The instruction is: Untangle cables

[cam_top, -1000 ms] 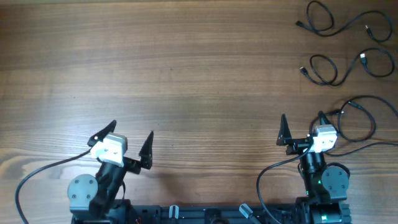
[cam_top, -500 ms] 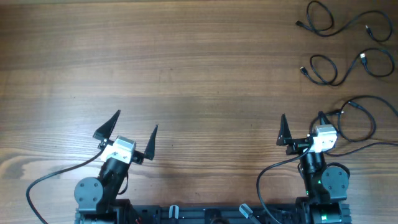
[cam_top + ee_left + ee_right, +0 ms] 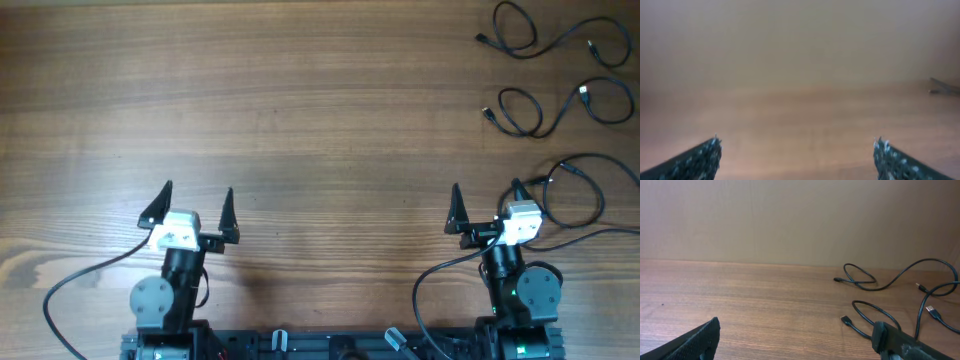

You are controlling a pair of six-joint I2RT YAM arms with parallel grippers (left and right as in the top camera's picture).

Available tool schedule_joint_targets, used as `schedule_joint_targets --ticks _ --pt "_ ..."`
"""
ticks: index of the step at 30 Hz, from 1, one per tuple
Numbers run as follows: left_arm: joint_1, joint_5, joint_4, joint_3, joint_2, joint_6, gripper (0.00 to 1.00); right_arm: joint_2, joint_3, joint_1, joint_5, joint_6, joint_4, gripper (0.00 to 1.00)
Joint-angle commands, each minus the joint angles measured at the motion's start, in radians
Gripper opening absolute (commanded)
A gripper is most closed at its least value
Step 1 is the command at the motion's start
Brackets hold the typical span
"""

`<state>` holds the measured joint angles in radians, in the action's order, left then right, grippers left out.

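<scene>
Three thin black cables lie apart at the table's right. One (image 3: 553,42) is at the far right corner, a second (image 3: 541,127) is just nearer, and a third (image 3: 601,203) loops beside my right gripper (image 3: 486,190). That gripper is open and empty, and its right finger stands close to the third cable's end. In the right wrist view two cables (image 3: 890,282) (image 3: 875,311) lie ahead and to the right of the right gripper (image 3: 797,327). My left gripper (image 3: 196,192) is open and empty over bare wood at the near left. The left wrist view shows the left gripper (image 3: 797,145) wide apart over blurred tabletop.
Thick black arm wires trail from both arm bases along the near edge (image 3: 80,280) (image 3: 430,290). The wooden table (image 3: 300,100) stretches wide between and beyond the arms. A blurred dark cable end (image 3: 942,87) shows far right in the left wrist view.
The left arm has swung its gripper leftward and turned it to point straight away from the base, still open. The right arm and the cables have not moved.
</scene>
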<state>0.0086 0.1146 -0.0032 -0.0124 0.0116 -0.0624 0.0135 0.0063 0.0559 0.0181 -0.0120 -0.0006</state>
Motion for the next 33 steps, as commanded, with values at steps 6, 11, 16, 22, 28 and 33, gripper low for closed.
schedule_joint_targets --ticks 6,11,16,22,28,33 --pt "0.007 -0.106 -0.076 0.007 -0.009 0.096 1.0 -0.01 -0.001 -0.005 0.005 0.013 0.003 1.0" --pt "0.007 -0.094 -0.077 0.007 -0.009 0.031 1.0 -0.01 -0.001 -0.005 0.005 0.013 0.003 1.0" --pt "0.007 -0.098 -0.077 0.007 -0.009 -0.008 1.0 -0.01 -0.001 -0.005 0.005 0.013 0.003 1.0" --pt "0.007 -0.098 -0.077 0.007 -0.009 0.013 1.0 -0.01 -0.001 -0.005 0.005 0.013 0.003 1.0" --pt "0.006 -0.101 -0.077 0.007 -0.009 0.01 1.0 -0.01 -0.001 -0.005 0.005 0.013 0.003 1.0" --pt "0.006 -0.101 -0.077 0.007 -0.009 -0.021 1.0 -0.01 -0.001 -0.005 0.005 0.013 0.003 1.0"
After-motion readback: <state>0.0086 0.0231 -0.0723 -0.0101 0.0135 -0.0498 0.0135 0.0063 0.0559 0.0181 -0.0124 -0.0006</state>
